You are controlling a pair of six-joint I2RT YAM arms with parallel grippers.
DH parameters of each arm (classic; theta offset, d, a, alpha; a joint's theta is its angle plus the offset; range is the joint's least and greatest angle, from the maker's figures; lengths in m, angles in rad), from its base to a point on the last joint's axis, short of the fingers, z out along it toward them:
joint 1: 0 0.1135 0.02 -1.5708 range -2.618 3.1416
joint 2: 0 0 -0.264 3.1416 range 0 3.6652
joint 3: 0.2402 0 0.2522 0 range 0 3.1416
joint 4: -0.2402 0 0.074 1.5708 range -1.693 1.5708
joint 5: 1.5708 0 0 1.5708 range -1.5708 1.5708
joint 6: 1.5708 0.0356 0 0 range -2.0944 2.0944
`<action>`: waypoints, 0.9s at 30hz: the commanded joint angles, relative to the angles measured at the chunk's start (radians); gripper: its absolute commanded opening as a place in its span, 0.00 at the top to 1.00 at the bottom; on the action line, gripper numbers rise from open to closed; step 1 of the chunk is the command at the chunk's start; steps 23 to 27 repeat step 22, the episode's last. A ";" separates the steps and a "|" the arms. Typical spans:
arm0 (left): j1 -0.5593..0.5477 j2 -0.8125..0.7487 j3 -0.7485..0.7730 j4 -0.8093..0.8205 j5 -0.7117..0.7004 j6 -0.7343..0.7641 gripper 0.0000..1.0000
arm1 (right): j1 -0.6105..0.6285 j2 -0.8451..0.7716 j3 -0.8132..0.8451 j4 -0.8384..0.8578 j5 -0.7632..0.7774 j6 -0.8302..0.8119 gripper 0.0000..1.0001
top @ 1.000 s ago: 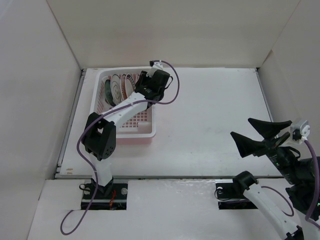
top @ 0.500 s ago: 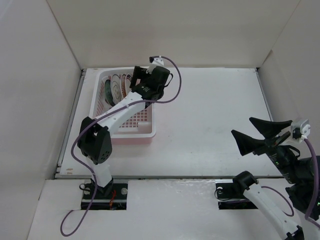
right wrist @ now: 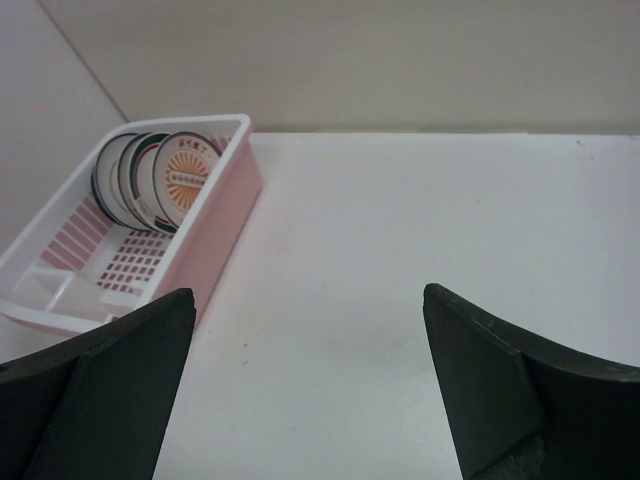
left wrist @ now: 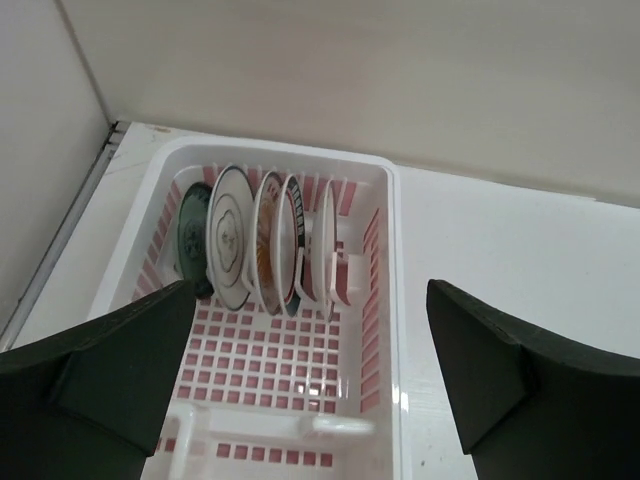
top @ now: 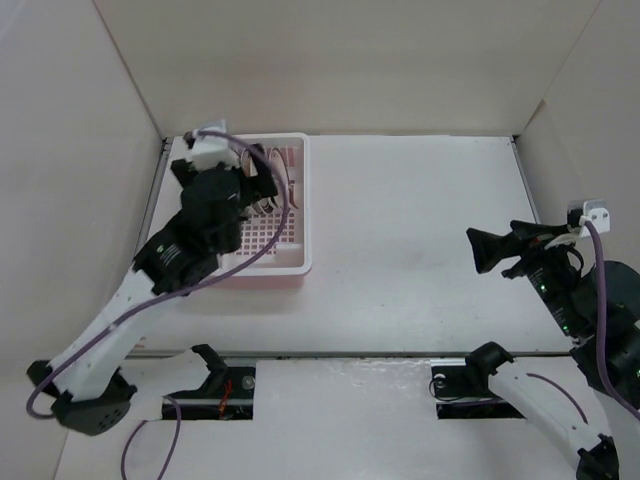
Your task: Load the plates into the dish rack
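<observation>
All five plates [left wrist: 228,235] stand on edge in a tight row at the far end of the dish rack [left wrist: 394,250], which sits at the table's [right wrist: 400,220] far left corner. The left gripper [left wrist: 308,290] hangs above the rack's near end, fingers spread wide and empty. The right gripper [right wrist: 308,292] hovers over bare table well apart from the rack, its fingers also spread and empty.

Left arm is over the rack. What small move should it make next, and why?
Probably lift the left gripper straight up and pull it toward its base: it is open and empty, and five plates stand upright in the dish rack, with none visible elsewhere.
</observation>
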 commanded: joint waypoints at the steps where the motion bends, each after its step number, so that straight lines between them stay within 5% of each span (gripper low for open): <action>1: -0.012 -0.151 -0.124 -0.119 0.013 -0.111 0.00 | 0.010 0.023 0.064 -0.064 0.092 0.007 0.00; 7: -0.012 -0.496 -0.324 -0.233 0.046 -0.191 0.00 | 0.010 -0.026 0.073 -0.107 0.163 0.007 0.00; 14: -0.012 -0.682 -0.401 -0.293 0.082 -0.226 0.00 | 0.010 -0.060 0.036 -0.097 0.183 0.007 0.00; 27: -0.012 -0.682 -0.344 -0.357 0.066 -0.248 0.00 | 0.010 -0.051 0.036 -0.078 0.163 0.007 0.00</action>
